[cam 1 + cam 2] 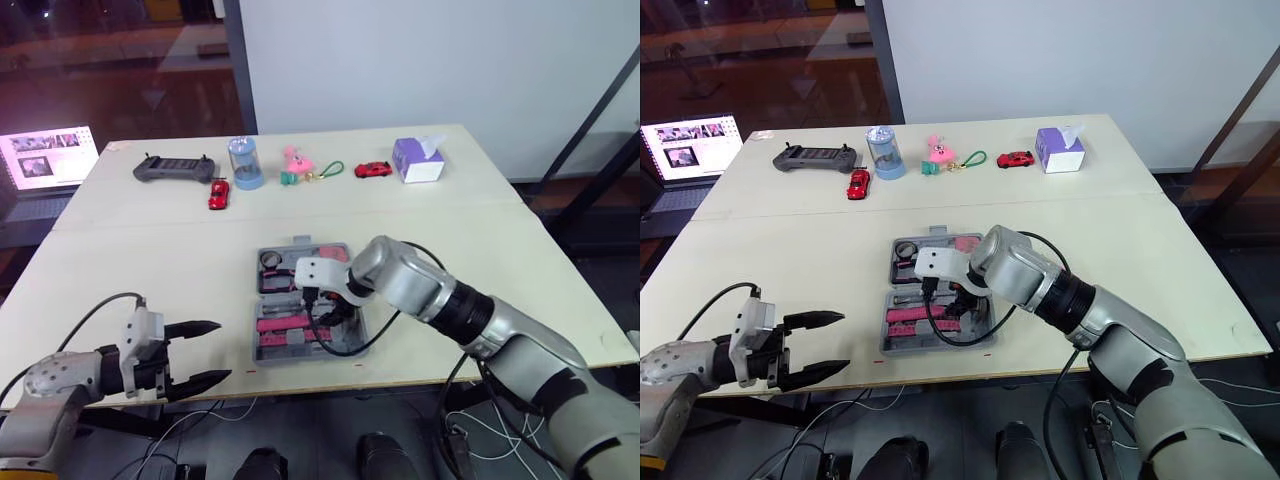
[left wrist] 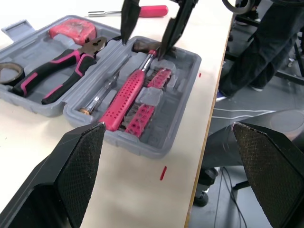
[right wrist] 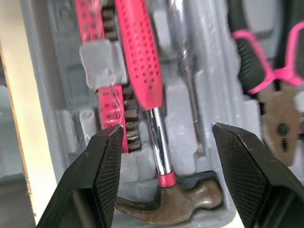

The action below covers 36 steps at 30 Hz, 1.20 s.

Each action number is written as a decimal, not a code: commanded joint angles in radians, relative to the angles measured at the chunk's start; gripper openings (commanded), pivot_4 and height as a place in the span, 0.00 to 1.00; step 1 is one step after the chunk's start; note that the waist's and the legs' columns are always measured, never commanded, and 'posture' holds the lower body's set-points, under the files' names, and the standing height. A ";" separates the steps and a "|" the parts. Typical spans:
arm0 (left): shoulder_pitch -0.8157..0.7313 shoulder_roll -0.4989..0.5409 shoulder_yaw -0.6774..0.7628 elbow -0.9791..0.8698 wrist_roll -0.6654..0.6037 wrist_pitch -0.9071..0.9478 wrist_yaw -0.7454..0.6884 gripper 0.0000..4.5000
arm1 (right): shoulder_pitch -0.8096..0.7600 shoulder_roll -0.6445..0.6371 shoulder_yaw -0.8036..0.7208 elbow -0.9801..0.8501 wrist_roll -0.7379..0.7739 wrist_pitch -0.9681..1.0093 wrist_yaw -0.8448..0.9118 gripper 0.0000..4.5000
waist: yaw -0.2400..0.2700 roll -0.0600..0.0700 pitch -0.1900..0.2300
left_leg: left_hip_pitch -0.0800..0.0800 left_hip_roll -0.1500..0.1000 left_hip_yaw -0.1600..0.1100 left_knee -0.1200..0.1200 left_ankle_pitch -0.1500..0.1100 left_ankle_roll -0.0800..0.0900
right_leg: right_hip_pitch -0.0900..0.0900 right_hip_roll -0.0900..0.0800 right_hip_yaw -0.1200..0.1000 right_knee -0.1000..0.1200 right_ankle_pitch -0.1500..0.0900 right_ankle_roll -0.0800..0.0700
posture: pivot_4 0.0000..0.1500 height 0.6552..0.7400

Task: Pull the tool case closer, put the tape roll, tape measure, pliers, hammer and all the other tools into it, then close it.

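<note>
The grey tool case point(image 1: 258, 300) lies open near the table's front edge. In it are a pink-handled hammer point(image 3: 140, 61), pliers point(image 2: 57, 71), a slim screwdriver point(image 2: 102, 92), a tape roll point(image 2: 9, 71) and a pink tape measure point(image 2: 71, 28). My right gripper point(image 3: 166, 128) hangs open just above the hammer's neck, holding nothing. My left gripper point(image 1: 222, 350) is open and empty at the front edge, left of the case. A pink-handled screwdriver point(image 2: 142, 10) lies on the table to the right of the case.
Along the back of the table stand a black controller point(image 1: 175, 168), a red toy car point(image 1: 219, 193), a blue jar point(image 1: 246, 163), a pink toy point(image 1: 296, 160), another red car point(image 1: 373, 169) and a tissue box point(image 1: 420, 160). A laptop point(image 1: 50, 155) sits off the far left.
</note>
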<state>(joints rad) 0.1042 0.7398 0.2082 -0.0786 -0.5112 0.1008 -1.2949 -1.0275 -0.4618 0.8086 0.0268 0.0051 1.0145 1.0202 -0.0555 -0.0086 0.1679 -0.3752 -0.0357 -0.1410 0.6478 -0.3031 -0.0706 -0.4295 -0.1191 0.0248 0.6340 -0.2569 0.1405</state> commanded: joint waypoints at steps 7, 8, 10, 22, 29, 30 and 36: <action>-0.021 0.006 0.003 -0.022 -0.015 0.018 0.009 1.00 | 0.179 0.037 -0.182 -0.234 0.029 0.057 -0.144 0.01 | 0.010 0.000 0.000 | 0.000 0.000 0.000 0.000 0.000 0.001 | 0.000 0.000 0.000 0.000 0.000 0.000 | 1.00 1.00; -0.024 0.005 0.001 -0.024 -0.015 0.021 0.011 1.00 | 0.209 0.065 -0.200 -0.244 0.030 0.051 -0.179 0.01 | 0.010 0.000 0.000 | 0.000 0.000 0.000 0.000 0.000 0.001 | 0.000 0.000 0.000 0.000 0.000 0.000 | 1.00 1.00; -0.031 0.003 -0.001 -0.026 -0.014 0.027 0.015 1.00 | 0.259 0.114 -0.224 -0.239 0.024 0.037 -0.247 0.01 | 0.010 -0.001 0.000 | 0.000 0.000 0.000 0.000 0.000 0.001 | 0.000 0.000 0.000 0.000 0.000 0.000 | 1.00 1.00; -0.042 0.014 0.008 -0.034 -0.021 0.050 0.015 1.00 | 0.396 0.152 -0.241 -0.150 -0.007 -0.128 -0.368 0.01 | 0.010 -0.001 0.000 | 0.001 0.000 0.000 0.000 0.000 0.000 | 0.001 0.000 0.000 0.000 0.000 0.000 | 1.00 1.00; -0.036 0.018 0.014 -0.039 -0.021 0.050 0.017 1.00 | 0.447 0.133 -0.212 -0.080 -0.030 -0.133 -0.378 0.01 | 0.010 -0.001 -0.001 | 0.001 0.000 0.000 0.000 0.000 0.001 | 0.001 0.000 0.000 0.000 0.000 0.000 | 1.00 1.00; -0.035 0.018 0.014 -0.039 -0.021 0.050 0.018 1.00 | 0.452 0.135 -0.214 -0.066 -0.032 -0.123 -0.382 0.01 | 0.010 -0.001 -0.001 | 0.002 0.000 0.000 0.000 0.000 0.001 | 0.002 0.000 0.000 0.000 0.000 0.000 | 1.00 1.00; -0.029 0.020 0.019 -0.044 -0.021 0.050 0.019 1.00 | 0.487 0.117 -0.169 0.019 -0.061 -0.064 -0.384 0.01 | 0.012 0.000 -0.011 | 0.004 0.000 0.000 0.000 -0.001 0.002 | 0.005 0.000 0.000 0.000 0.000 0.000 | 1.00 1.00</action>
<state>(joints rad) 0.0737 0.7438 0.2019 -0.0941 -0.5136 0.1494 -1.2766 -0.5913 -0.3239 0.5909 -0.0536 -0.0215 0.8766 0.6440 -0.0431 -0.0084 0.1574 -0.3710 -0.0361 -0.1407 0.6478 -0.3043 -0.0686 -0.4241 -0.1193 0.0250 0.6334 -0.2569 0.1404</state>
